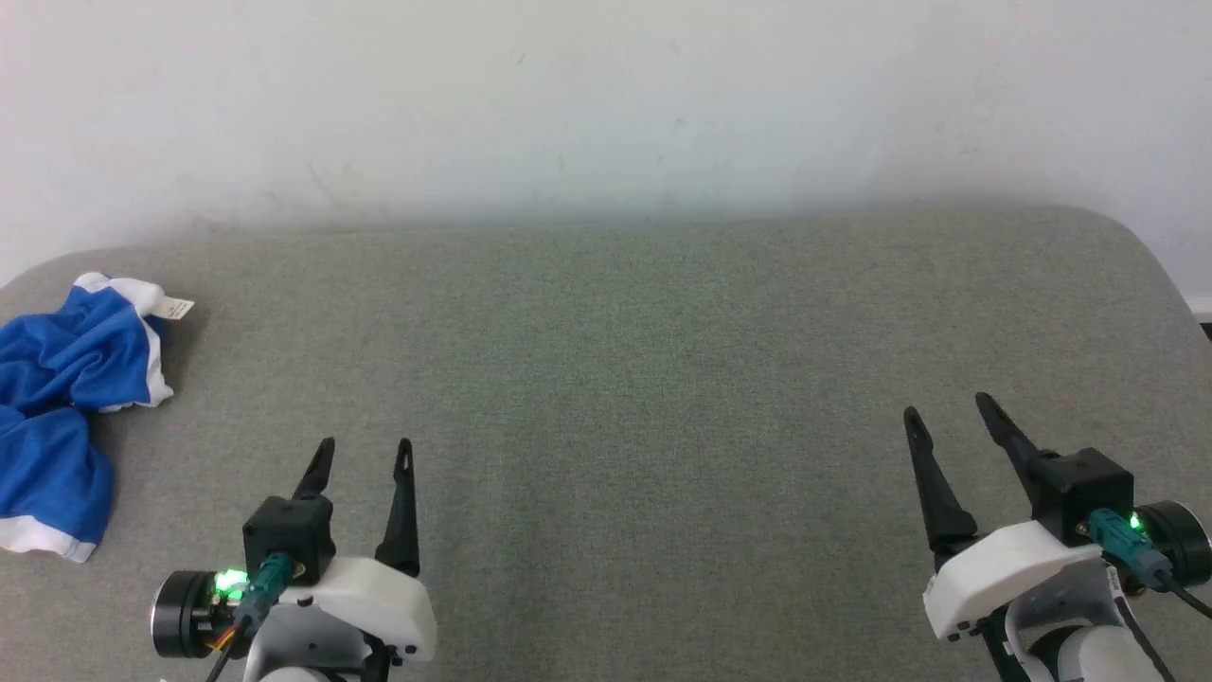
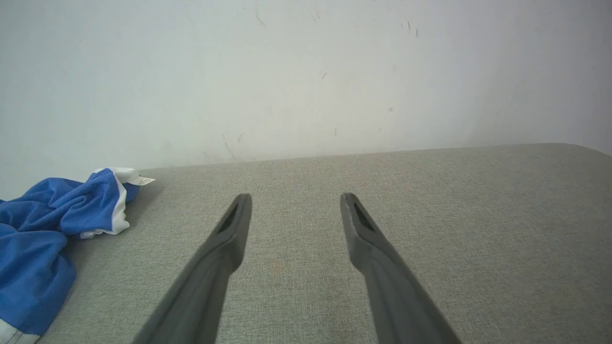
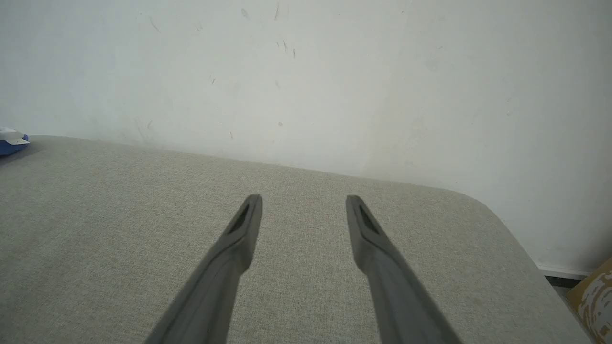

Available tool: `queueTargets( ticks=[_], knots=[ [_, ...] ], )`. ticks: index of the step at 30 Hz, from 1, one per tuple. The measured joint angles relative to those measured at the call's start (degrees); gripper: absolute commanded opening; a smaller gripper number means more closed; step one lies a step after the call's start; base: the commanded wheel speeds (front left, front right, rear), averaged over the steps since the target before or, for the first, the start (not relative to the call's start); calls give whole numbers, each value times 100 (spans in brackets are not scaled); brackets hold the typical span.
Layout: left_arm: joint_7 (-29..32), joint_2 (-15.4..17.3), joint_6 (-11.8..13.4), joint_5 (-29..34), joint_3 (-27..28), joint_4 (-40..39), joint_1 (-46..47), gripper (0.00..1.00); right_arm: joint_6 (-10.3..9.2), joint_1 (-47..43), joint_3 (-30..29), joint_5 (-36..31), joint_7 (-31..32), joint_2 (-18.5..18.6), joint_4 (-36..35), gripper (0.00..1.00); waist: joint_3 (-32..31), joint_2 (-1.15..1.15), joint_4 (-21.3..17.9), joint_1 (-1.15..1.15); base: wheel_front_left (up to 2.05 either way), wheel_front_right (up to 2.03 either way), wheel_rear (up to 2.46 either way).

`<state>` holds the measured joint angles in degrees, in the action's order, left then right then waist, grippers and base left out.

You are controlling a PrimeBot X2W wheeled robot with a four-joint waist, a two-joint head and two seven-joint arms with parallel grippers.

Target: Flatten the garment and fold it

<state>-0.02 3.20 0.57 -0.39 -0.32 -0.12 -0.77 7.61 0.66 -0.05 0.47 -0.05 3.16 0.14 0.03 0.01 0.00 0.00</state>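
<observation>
The royal-blue shorts (image 1: pixel 57 407) lie crumpled at the far left edge of the grey padded surface (image 1: pixel 625 379), white trim and a small white label (image 1: pixel 177 307) showing at the top. The left wrist view has the shorts (image 2: pixel 43 229) at its left side. A sliver of the garment (image 3: pixel 10 141) peeks in at the right wrist view's left edge. My left gripper (image 1: pixel 365 447) stands open over the surface, to the right of the shorts and apart from them, with nothing between its fingers. My right gripper (image 1: pixel 947 407) is open at the lower right, far from the garment.
A pale wall (image 1: pixel 606 104) runs along the back of the surface. The surface's rounded right corner (image 3: pixel 483 205) drops to the floor, where a brown box corner (image 3: pixel 595 291) shows.
</observation>
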Motion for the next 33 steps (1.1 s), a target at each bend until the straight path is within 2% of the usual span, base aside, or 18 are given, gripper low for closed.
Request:
queueTargets(
  ticks=[17, 33],
  knots=[
    [-187, 11, 308, 0, -167, -20, 1, 100, 0, 0, -190, 172, -181, 0, -123, 100, 38, 0, 94, 0, 0, 0, 0],
    [-382, 67, 684, 0, -312, -62, 10, 100, 0, 0, -305, 277, -371, 0, -259, 100, 120, 0, 572, 0, 0, 0, 0]
  ],
)
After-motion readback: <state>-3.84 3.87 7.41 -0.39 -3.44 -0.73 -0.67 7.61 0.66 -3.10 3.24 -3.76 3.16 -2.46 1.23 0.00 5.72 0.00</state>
